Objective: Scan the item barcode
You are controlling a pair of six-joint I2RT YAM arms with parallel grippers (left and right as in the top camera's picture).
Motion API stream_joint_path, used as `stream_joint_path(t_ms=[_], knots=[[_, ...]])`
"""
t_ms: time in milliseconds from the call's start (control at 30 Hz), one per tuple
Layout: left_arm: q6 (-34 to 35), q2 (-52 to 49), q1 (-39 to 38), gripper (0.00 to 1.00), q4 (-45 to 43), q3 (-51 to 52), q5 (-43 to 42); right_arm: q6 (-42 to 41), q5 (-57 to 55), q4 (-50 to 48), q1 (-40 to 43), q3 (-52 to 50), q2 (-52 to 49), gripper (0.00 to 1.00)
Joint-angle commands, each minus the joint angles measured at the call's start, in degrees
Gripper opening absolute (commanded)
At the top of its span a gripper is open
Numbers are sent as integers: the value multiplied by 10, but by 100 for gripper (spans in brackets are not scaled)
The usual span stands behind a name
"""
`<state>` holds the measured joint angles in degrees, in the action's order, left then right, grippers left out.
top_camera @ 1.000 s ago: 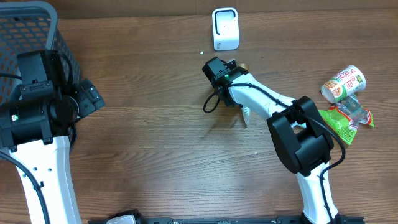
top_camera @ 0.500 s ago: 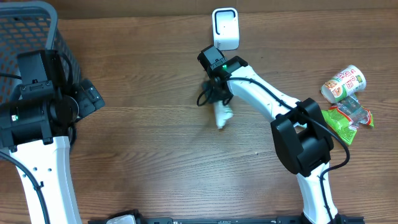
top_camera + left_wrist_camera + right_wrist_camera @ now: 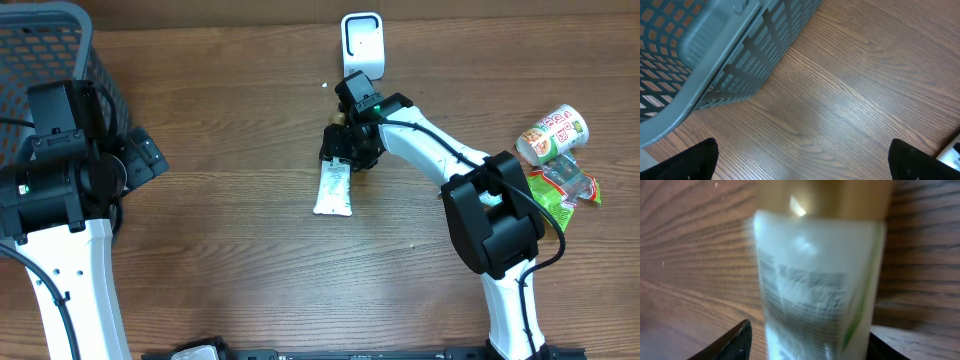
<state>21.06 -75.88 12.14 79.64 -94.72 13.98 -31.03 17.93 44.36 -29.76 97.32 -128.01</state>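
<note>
While the right gripper (image 3: 346,150) hangs low over the gold cap (image 3: 822,197) of the white tube (image 3: 333,188), the tube itself lies flat on the wooden table (image 3: 220,240). It sits near the white barcode scanner (image 3: 362,45), in front of it, with its crimped end pointing away from the scanner. In the right wrist view the dark fingers (image 3: 737,342) stand spread on either side of the tube. Bare wood shows between one finger and the tube, so nothing looks pinched. The printed face of the tube is turned up toward that camera, though it is too blurred to pick out a barcode.

The left gripper (image 3: 807,160) waits well away from the scanner beside the grey mesh basket (image 3: 85,40), its jaws wide apart and empty.

I judge the scan not yet made: the tube is being set or re-seated for a better hold. The next move calls for closing on the tube again near its cap, lifting it, and turning the printed side squarely toward the scanner's window.
</note>
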Motion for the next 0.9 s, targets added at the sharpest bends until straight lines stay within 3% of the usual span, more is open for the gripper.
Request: stream_joint_path(t_ms=[0, 233, 367, 467, 700, 867], knots=[[8, 2, 2, 100, -2, 0, -1, 42, 56, 4, 3, 7, 8, 61], [8, 2, 2, 100, -2, 0, -1, 111, 67, 70, 46, 59, 24, 66], [8, 2, 2, 100, -2, 0, -1, 129, 85, 103, 92, 81, 28, 84], [8, 2, 2, 100, -2, 0, -1, 136, 134, 99, 117, 73, 26, 91], [8, 2, 2, 99, -2, 0, 0, 163, 173, 43, 117, 1, 24, 91], [8, 2, 2, 100, -2, 0, -1, 160, 213, -28, 107, -62, 24, 78]])
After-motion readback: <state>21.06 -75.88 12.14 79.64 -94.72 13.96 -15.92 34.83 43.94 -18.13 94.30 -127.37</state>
